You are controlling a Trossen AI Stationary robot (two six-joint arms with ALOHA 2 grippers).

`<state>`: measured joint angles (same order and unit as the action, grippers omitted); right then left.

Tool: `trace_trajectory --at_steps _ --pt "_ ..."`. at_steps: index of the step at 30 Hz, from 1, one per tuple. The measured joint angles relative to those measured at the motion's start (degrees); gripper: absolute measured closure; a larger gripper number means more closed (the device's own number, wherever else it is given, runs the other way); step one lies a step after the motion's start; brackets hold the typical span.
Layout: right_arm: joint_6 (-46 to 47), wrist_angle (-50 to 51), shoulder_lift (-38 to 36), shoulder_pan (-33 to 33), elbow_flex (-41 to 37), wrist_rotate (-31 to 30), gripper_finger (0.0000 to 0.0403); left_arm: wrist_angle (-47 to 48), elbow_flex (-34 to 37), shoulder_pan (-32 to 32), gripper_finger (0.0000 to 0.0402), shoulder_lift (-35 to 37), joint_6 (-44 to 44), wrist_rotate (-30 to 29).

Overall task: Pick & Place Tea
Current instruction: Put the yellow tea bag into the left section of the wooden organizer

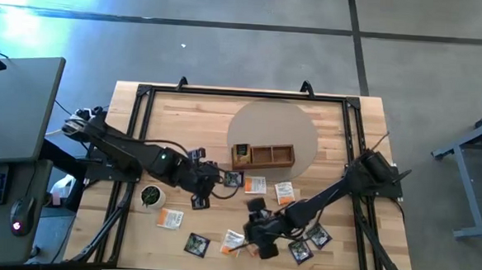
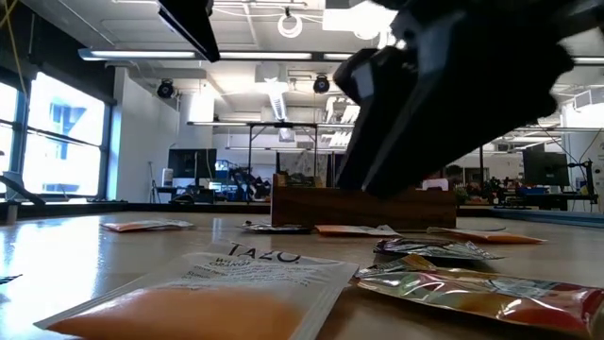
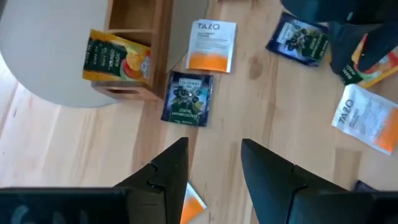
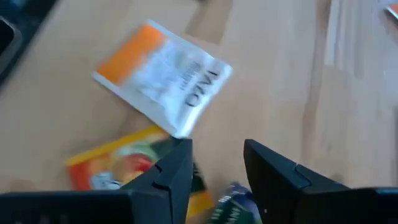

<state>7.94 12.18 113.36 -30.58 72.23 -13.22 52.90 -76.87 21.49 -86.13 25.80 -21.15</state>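
While the right arm is looming across the upper right of the low view, it is blocking part of the room behind, and the tea packets under it in the high view are partly covered, so an exact count is hard. The right tool point(image 1: 252, 235), at lower centre of the high view, is standing with fingers apart over a white-and-orange packet point(image 4: 163, 76) and a yellow-orange packet point(image 4: 118, 167), gripping nothing. The left tool point(image 1: 214, 180), left of centre, is also standing apart and empty, hovering near a black packet point(image 3: 188, 98).

Everything is lying on a pale wooden desk point(image 1: 184, 115) with a grey round mat point(image 1: 266, 124), on a grey concrete floor. Roughly nine loose packets are showing around the desk's lower middle, and one more packet point(image 3: 117, 56) is sitting in the end compartment of the single wooden tray point(image 1: 263, 155). One small potted plant point(image 1: 151, 196) is sitting at lower left.
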Motion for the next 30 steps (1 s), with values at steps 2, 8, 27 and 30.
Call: trace_trajectory --at_steps 2,8,27,30 --pt "-0.7 1.2 0.0 1.4 0.0 2.3 0.0259 0.1 0.1 -0.1 0.0257 -0.1 0.0 0.0" --pt "1.0 2.5 0.9 5.1 0.0 12.9 0.0260 0.1 0.1 -0.1 0.0257 0.0 0.0 -0.5" --pt "-0.5 3.1 3.3 6.3 0.1 20.5 0.0265 1.2 0.1 -0.1 0.0257 0.0 0.0 -0.6" --pt "-0.4 3.1 3.3 6.2 0.1 20.5 0.0265 1.1 0.1 -0.1 0.0257 0.0 0.0 -0.6"
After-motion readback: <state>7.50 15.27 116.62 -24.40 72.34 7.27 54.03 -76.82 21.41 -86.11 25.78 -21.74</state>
